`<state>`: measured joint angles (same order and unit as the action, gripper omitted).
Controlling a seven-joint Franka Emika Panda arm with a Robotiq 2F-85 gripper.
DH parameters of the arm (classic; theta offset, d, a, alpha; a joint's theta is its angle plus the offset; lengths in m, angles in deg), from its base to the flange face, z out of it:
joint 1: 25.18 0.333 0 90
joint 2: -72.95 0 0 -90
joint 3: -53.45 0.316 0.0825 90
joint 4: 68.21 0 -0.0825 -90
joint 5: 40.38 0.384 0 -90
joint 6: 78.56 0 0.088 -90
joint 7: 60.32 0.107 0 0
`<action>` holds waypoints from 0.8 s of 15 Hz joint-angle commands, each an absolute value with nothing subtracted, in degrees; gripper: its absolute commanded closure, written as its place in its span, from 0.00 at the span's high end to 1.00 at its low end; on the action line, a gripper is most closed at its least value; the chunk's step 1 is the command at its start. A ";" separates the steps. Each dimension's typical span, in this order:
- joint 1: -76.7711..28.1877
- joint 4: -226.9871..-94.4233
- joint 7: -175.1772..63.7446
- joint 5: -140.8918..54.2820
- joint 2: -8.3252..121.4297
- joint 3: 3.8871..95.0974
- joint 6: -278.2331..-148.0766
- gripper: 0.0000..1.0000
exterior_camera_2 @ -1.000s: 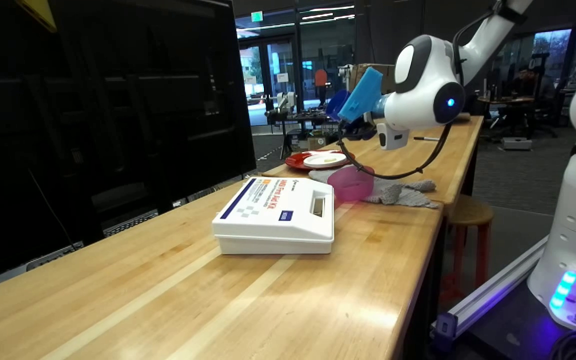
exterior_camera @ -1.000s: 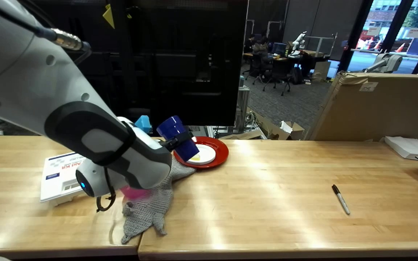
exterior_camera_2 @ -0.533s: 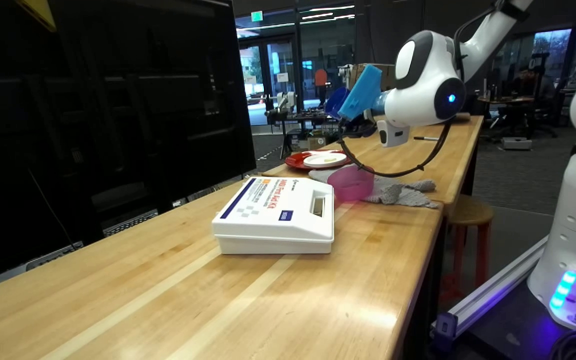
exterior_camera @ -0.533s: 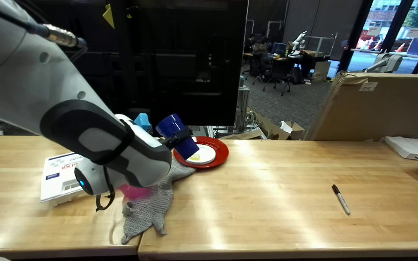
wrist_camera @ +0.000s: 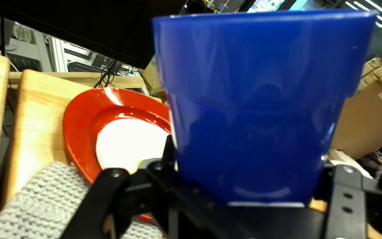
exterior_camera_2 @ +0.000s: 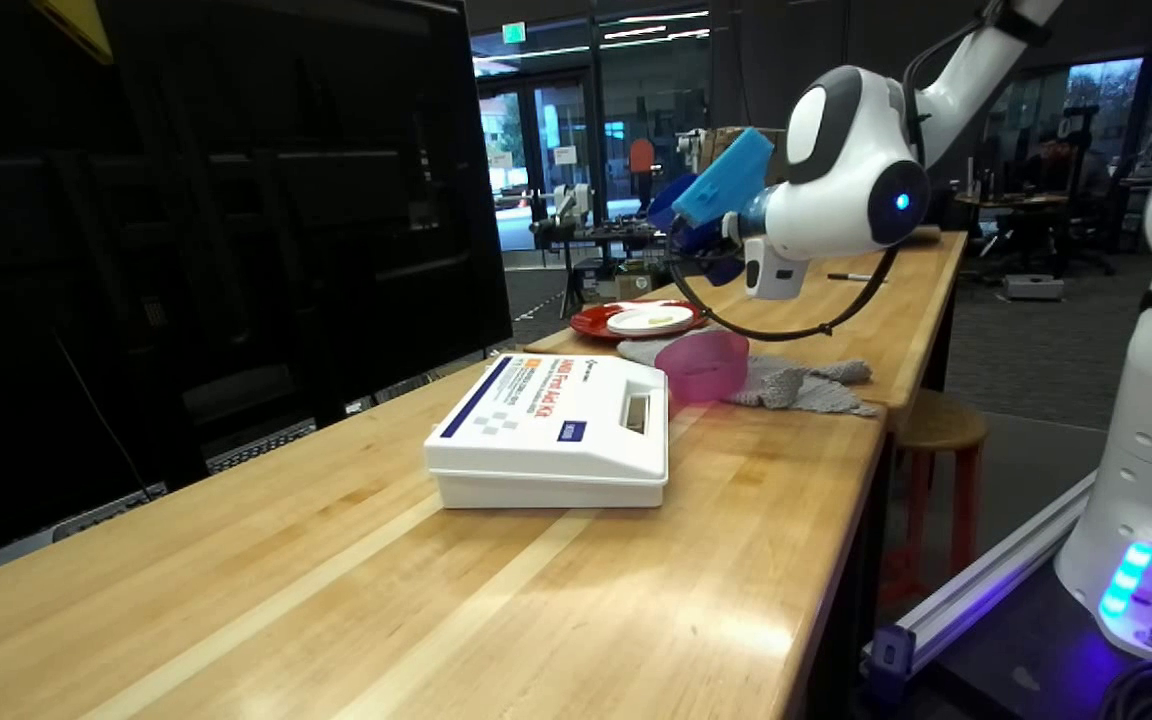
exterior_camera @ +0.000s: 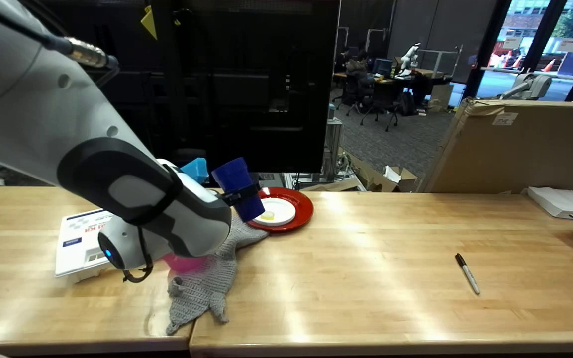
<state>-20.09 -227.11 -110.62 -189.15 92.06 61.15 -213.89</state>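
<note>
A dark blue cup (wrist_camera: 260,99) fills much of the wrist view. The black fingers of my gripper (wrist_camera: 247,159) press on both its sides near the base, so it is shut on the cup. Held in the air, the cup (exterior_camera: 232,176) leans with its wider rim up and to the left in an exterior view, overlapping the left part of a red plate (exterior_camera: 306,205). On that plate lies a white plate (exterior_camera: 285,213) with a small yellow piece (exterior_camera: 267,215). In an exterior view a light blue block on the wrist (exterior_camera_2: 726,180) partly hides cup and fingers.
A grey knitted cloth (exterior_camera: 207,288) lies beside the red plate. A pink translucent bowl (exterior_camera_2: 701,368) and a white first aid kit (exterior_camera_2: 546,430) stand nearby. A marker (exterior_camera: 467,273) lies on the table to the right. A large black screen (exterior_camera: 256,89) stands behind the table.
The wrist has turned slightly. The cup stands a little more upright and has shifted slightly left in an exterior view. It stays gripped; the plates, cloth, bowl and kit have not moved.
</note>
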 commanded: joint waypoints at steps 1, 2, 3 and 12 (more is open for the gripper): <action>-19.04 -227.09 -104.33 -189.65 93.09 61.08 -214.49 0.58; -18.84 -227.08 -103.06 -189.66 93.31 61.19 -214.75 0.58; -18.41 -227.08 -101.40 -189.67 93.65 61.33 -215.38 0.58; -10.94 -226.60 -90.70 -189.77 97.20 66.31 -224.94 0.58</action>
<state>-12.56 -226.55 -93.63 -189.15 93.85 64.85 -221.76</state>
